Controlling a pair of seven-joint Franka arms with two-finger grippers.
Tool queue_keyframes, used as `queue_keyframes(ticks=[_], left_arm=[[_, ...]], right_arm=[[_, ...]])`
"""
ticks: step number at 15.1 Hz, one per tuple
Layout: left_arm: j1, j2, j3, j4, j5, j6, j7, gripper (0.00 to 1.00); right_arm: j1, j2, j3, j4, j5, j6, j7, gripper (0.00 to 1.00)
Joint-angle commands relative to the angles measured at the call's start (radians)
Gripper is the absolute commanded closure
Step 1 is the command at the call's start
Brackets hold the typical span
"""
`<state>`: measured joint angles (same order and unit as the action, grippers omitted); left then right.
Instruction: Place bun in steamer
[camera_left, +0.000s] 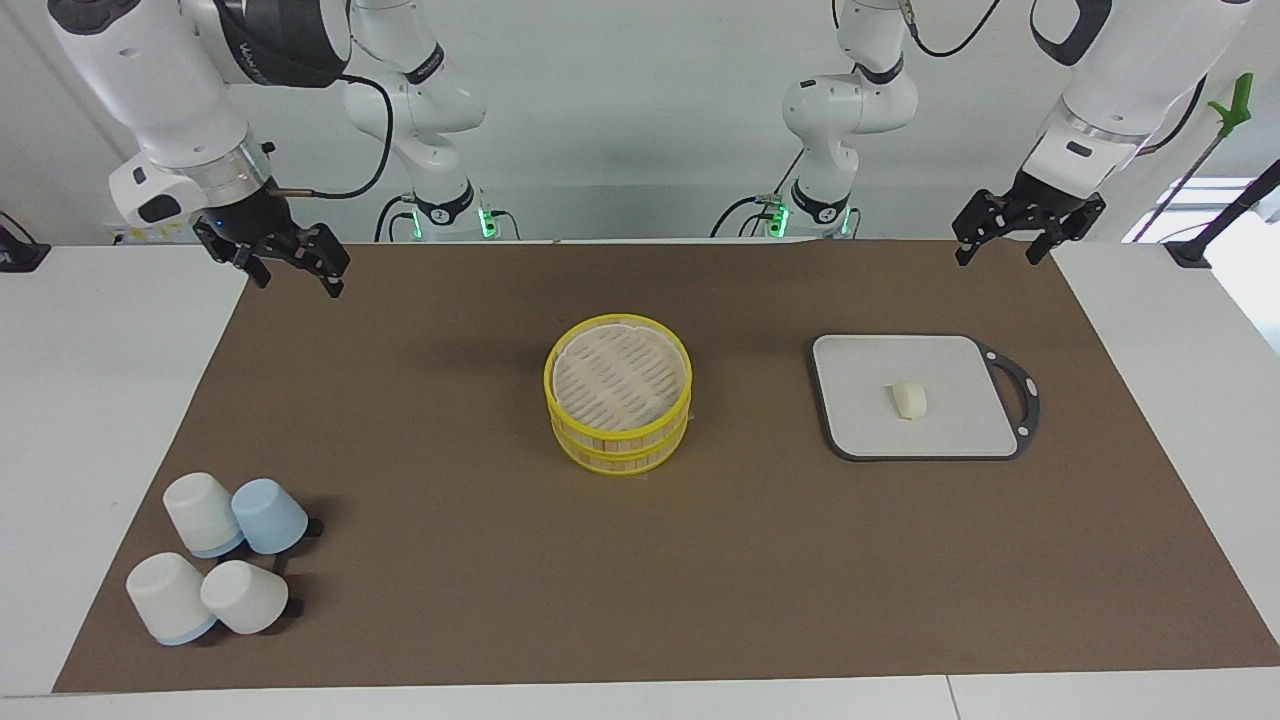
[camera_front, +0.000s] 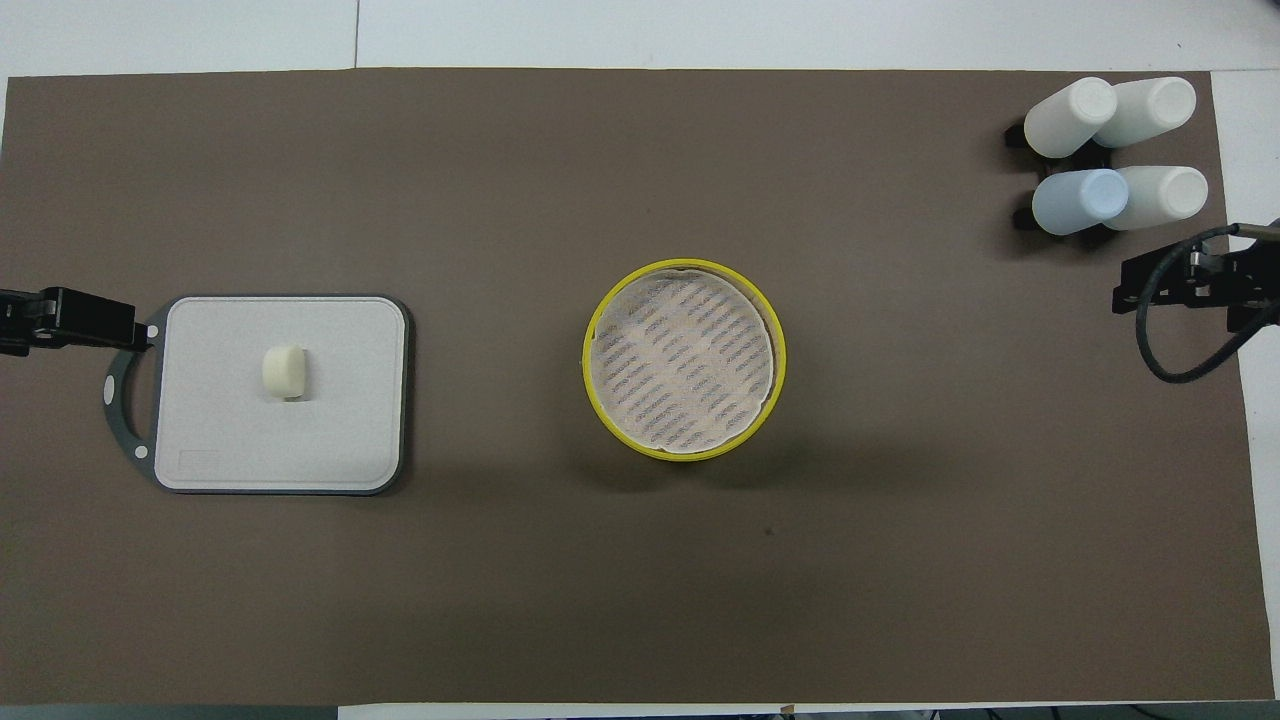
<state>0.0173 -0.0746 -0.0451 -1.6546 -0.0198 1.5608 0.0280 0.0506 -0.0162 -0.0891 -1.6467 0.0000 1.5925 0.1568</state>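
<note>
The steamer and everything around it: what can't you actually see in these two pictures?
- Inside of the steamer: hidden in both views by its lid.
- Left gripper and right gripper: overhead view's edges cut them off.
- What the cups rest on: mostly covered by them.
- Underside of the bun: against the board.

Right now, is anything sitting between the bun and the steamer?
No. In both views, between the bun and the steamer there is only the grey board and bare brown mat.

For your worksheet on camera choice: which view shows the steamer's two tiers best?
The facing view: the steamer shows its side wall with both yellow-rimmed tiers stacked. The overhead view shows only its slotted lid and top rim.
</note>
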Motion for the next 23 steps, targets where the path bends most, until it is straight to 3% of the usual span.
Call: queue_keyframes(ticks=[1, 6, 8, 10, 12, 15, 17, 20, 23], left_arm=[[-0.002, 0.001, 0.002, 0.002, 0.004, -0.013, -0.008, 0.0], [-0.002, 0.001, 0.002, 0.002, 0.004, -0.015, -0.008, 0.0], [-0.003, 0.001, 0.002, 0.002, 0.004, -0.013, -0.008, 0.0], [-0.002, -0.001, 0.002, -0.004, 0.004, -0.008, -0.007, 0.0], [-0.002, 0.001, 0.002, -0.043, 0.004, 0.017, -0.007, 0.0], [-0.002, -0.043, 0.004, -0.293, 0.004, 0.239, -0.008, 0.0], [0.0, -0.045, 0.004, -0.423, 0.004, 0.371, -0.004, 0.0], [0.009, 0.01, 0.004, -0.566, 0.004, 0.604, -0.002, 0.0], [0.007, 0.071, 0.004, -0.639, 0.004, 0.737, -0.011, 0.0]], right_arm=[[-0.002, -0.008, 0.003, -0.008, -0.002, 0.007, -0.023, 0.0], [0.011, 0.002, 0.031, -0.002, 0.047, 0.018, -0.014, 0.0], [0.046, 0.048, 0.061, 0.045, 0.054, -0.003, 0.021, 0.0], [0.153, 0.141, 0.074, 0.163, 0.054, -0.069, 0.18, 0.0], [0.253, 0.311, 0.071, 0.374, 0.046, -0.135, 0.266, 0.0], [0.372, 0.465, 0.068, 0.545, 0.051, -0.114, 0.43, 0.0], [0.457, 0.501, 0.069, 0.541, 0.048, -0.034, 0.519, 0.0], [0.558, 0.564, 0.065, 0.527, 0.031, 0.039, 0.639, 0.0], [0.624, 0.591, 0.065, 0.487, 0.005, 0.145, 0.681, 0.0]])
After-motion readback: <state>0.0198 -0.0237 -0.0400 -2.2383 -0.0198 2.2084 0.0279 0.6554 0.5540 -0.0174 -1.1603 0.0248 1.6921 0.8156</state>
